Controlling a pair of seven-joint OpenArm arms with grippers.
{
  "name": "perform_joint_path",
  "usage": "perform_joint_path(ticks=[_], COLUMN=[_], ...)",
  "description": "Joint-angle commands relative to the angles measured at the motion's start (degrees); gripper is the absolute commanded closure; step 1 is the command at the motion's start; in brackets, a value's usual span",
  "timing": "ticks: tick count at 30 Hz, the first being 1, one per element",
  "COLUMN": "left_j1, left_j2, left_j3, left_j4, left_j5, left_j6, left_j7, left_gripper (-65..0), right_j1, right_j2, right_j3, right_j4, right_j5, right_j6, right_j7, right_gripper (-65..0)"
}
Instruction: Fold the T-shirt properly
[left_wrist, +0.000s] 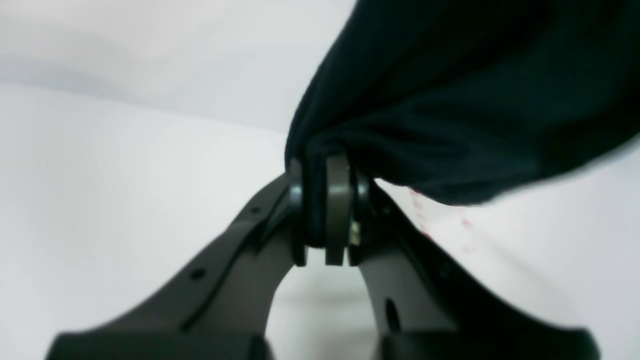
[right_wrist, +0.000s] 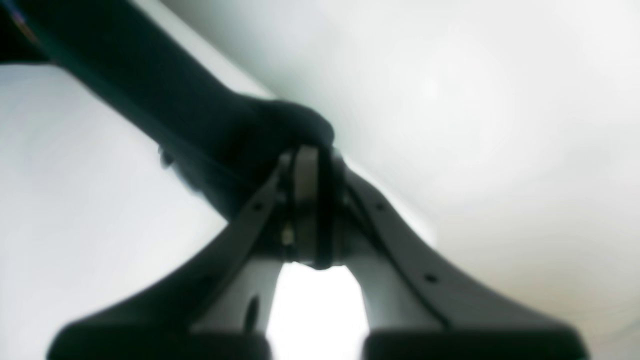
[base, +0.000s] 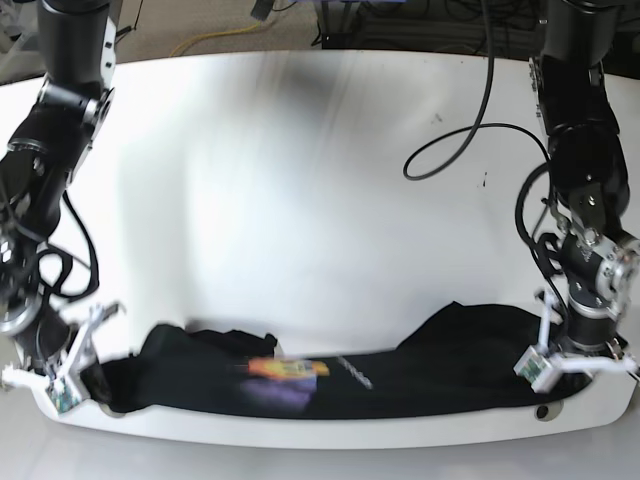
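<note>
T-shirt (base: 400, 365) cloth was held stretched in a long band high above the white table (base: 300, 200), reaching from one gripper to the other. It was black and soft, and it was bunched and wrinkled, not flat. Near the middle of the band a small printed graphic (base: 285, 370) showed in orange with some purple under it, but it was blurred and I could not read its shape. On the right side of the base view the cloth rose in a soft hump, and on the left side it made a smaller crumpled heap.

In the base view the left gripper (base: 570, 362) stood at the right end of the shirt, high above the table. The left wrist view showed its jaws pressed together on a gathered fold of the black cloth (left_wrist: 450, 110), which spread upward and to the right from the pinch. Some faint red marks (left_wrist: 420, 210) were seen just under the hem; they were too blurred to identify.

The right gripper (base: 75, 375) was at the left end of the shirt, also high above the table. In the right wrist view its jaws were closed tight on a thick twisted roll of the fabric (right_wrist: 165, 95), which ran as a dark band toward the upper left corner.
</note>
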Motion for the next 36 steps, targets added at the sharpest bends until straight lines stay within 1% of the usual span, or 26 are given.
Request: perform_joint_path(ticks=[1,3,5,8,11,14,17,19,23,26,32,34,36], left_j1=[1.6,5.6,11.2,18.0,24.5,29.5,33.3,35.7,40.5,43.4,48.7,49.2,49.2], left_j2=[-0.7,-0.4,-0.4,-0.4,0.0,2.5,3.3,4.2,6.1,6.6,6.6,6.7,8.1], left_j3=[-0.1,-0.1,-0.1,-0.3,-0.3,-0.5,-2.0,-3.4,-6.3,-7.7,-9.2,-9.7,-11.1], left_j4=[0.9,0.9,0.9,0.9,0.9,0.8,0.7,0.7,0.6,0.3,-1.1,-0.7,-0.5], left_j5=[1.7,1.7,1.7,1.6,1.4,1.5,1.5,1.4,1.7,1.7,1.2,0.8,-1.6], left_j6=[0.9,0.9,0.9,0.9,0.9,0.9,0.9,0.9,0.9,0.9,0.9,0.9,0.9], left_j7=[3.6,5.5,6.3,6.3,6.2,6.2,6.0,4.7,0.5,-1.8,-2.5,-2.9,-5.1], left_gripper=[0.0,0.0,0.0,0.0,0.0,0.0,0.0,0.0,0.0,0.0,0.0,0.0,0.0], right_j1=[-2.3,-7.8,-13.9,-20.2,-25.8,-30.7,-34.5,-36.9,-41.3,-44.0,-47.9,-48.0,-47.9], right_j2=[-0.1,-0.5,-2.6,-5.3,-7.7,-9.3,-11.5,-13.0,-14.1,-14.3,-14.3,-14.3,-14.3], right_j3=[1.7,3.5,6.3,10.2,12.0,12.5,14.1,14.7,15.1,15.1,15.2,15.2,15.1], right_j4=[1.8,1.9,2.0,2.3,2.2,2.2,2.2,2.2,2.2,2.2,2.2,2.2,2.2], right_j5=[-1.1,-1.1,-1.1,-1.1,-1.1,-1.1,-1.1,-1.1,-1.1,-1.1,-1.1,-1.1,-1.1], right_j6=[-0.4,-0.4,-0.4,-0.4,-0.4,-0.4,-0.4,-0.4,-0.4,-0.4,-0.4,-0.4,-0.4], right_j7=[0.5,0.5,0.5,0.5,0.8,0.8,0.8,0.8,0.8,0.8,0.8,0.8,0.8], right_gripper=[0.0,0.0,0.0,0.0,0.0,0.0,0.0,0.0,0.0,0.0,0.0,0.0,0.0])
